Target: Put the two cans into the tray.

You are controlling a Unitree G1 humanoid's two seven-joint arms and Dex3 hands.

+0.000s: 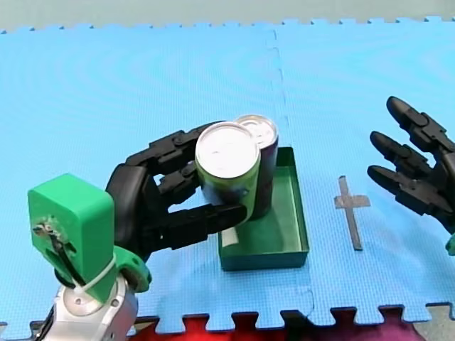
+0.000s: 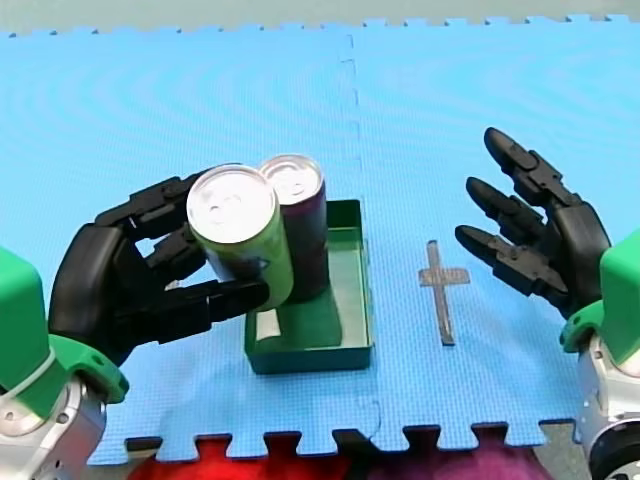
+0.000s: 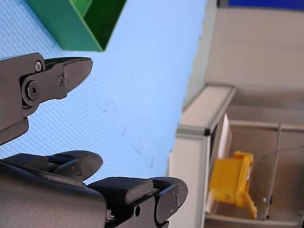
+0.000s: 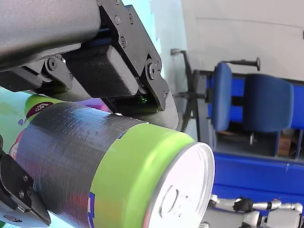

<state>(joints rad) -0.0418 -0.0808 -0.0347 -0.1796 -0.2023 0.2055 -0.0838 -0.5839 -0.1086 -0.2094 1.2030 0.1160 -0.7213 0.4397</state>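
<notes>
The blue foam puzzle mat (image 1: 142,92) carries everything, and in its middle lies the green rectangular open tray (image 2: 310,358), its long side running near to far. The robot's black three-fingered left hand (image 2: 140,270) comes in from the left and grips the lime-green aluminium can with a grey taped band (image 2: 240,235), fingers round its far side and thumb across its near side. The can is over the tray's left wall, close against the second can. Its base is hidden by the thumb, but it is held clear of the tray floor.

The step in hand looks like setting this can down. To do it well, the hand should carry it a little right and nearer, clear of the left wall. It should then keep the can upright, lower it onto the near floor and release only once the base is down. A sideways push could topple the neighbour. The right hand (image 2: 530,245) is open and holds nothing, above the mat well right of the tray.

The tray holds one dark purple aluminium can (image 2: 300,215), upright in its far half, and the near half shows green floor. A grey tape cross (image 2: 440,290) lies on the mat between tray and right hand
</notes>
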